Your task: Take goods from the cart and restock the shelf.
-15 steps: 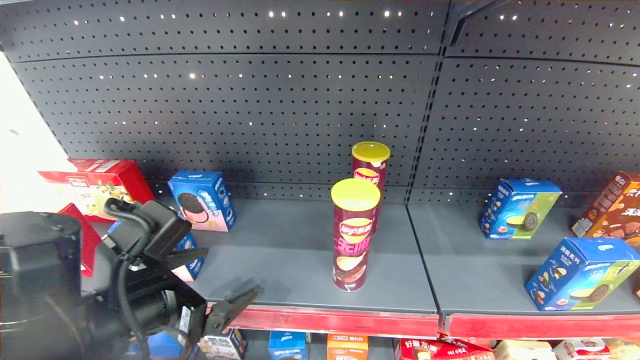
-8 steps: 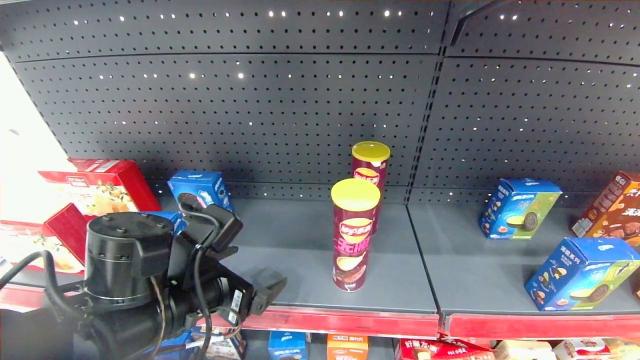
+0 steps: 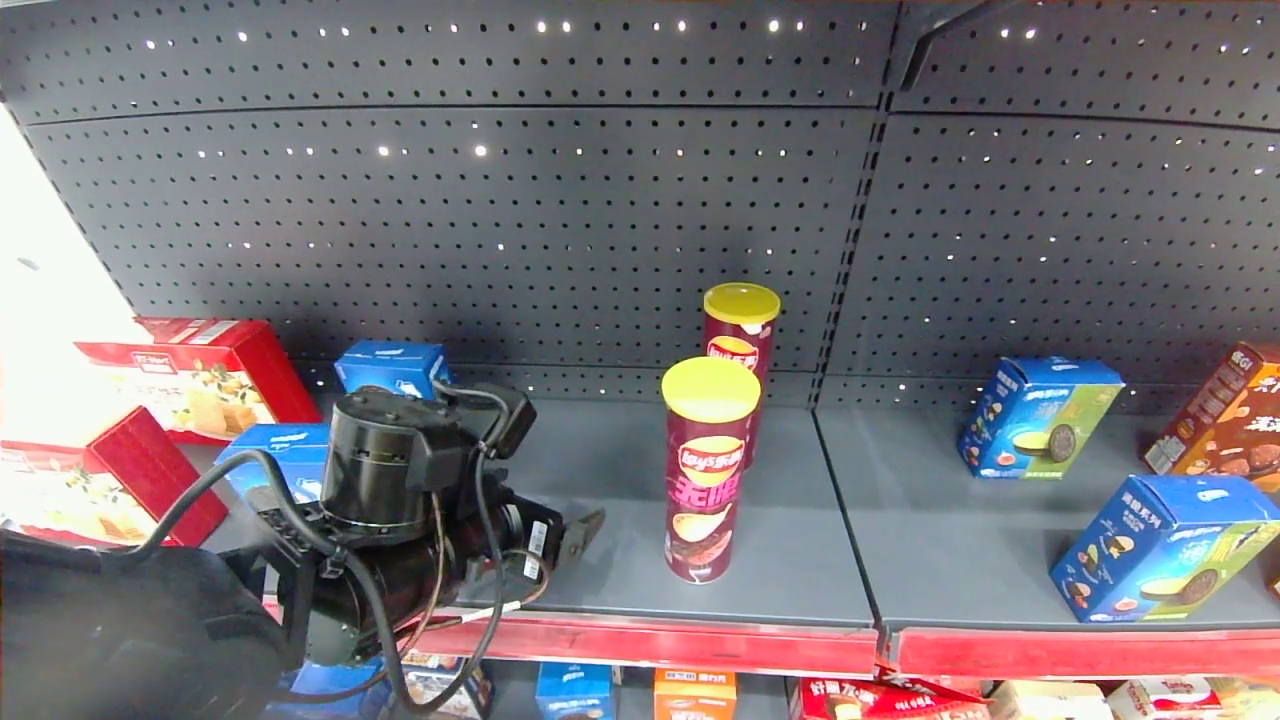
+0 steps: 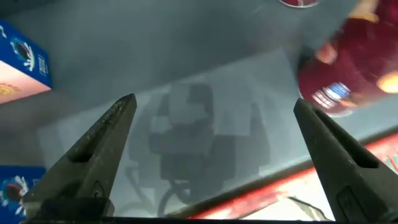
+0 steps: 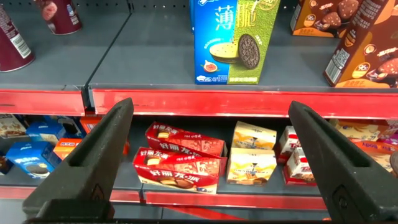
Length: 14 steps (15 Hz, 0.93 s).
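Head view shows the shelf [image 3: 600, 500], grey with a red front edge. The left pincer [image 4: 211, 112] hangs over that edge, spread wide and empty, near the front can [image 3: 708, 470]. The right pincer [image 5: 210, 107], likewise wide and empty, faces the edge. A second can [image 3: 739, 340] stands behind the first, at the back.

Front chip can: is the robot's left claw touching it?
Apart. The head view shows bare shelf between the left gripper and the front chip can.

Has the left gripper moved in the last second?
Yes, the left gripper shifted right, closer to the front maroon yellow-lidded chip can.
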Motion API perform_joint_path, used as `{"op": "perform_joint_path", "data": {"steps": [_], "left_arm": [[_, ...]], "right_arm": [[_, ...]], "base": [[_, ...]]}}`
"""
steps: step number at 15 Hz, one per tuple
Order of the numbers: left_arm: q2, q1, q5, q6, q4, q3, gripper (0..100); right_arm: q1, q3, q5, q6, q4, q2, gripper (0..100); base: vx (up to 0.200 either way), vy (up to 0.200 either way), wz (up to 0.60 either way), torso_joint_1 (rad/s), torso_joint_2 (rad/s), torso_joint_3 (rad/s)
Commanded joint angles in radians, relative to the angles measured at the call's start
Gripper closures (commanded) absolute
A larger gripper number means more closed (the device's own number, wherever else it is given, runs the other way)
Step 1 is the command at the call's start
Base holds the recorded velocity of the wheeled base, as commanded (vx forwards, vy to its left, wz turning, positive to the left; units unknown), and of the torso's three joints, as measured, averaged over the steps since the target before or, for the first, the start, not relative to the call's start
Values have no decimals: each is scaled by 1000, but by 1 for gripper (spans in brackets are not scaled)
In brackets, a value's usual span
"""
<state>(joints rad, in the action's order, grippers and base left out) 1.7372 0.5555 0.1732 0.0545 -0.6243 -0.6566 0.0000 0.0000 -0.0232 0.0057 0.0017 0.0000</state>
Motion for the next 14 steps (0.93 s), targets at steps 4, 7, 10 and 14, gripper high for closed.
{"op": "perform_joint_path", "data": {"steps": [4, 7, 10, 14], "left_arm": [[62, 11, 3, 11, -6, -41, 0], [79, 26, 3, 11, -5, -71, 0], [84, 35, 2, 11, -6, -72, 0], [87, 57, 0, 10, -6, -80, 0]], "right_arm": [[0, 0, 0, 0, 0, 0, 0], [0, 0, 0, 0, 0, 0, 0], [0, 0, 0, 0, 0, 0, 0], [0, 0, 0, 0, 0, 0, 0]], "base": [[0, 0, 0, 0, 0, 0], [0, 0, 0, 0, 0, 0], [0, 0, 0, 0, 0, 0], [0, 0, 0, 0, 0, 0]]}}
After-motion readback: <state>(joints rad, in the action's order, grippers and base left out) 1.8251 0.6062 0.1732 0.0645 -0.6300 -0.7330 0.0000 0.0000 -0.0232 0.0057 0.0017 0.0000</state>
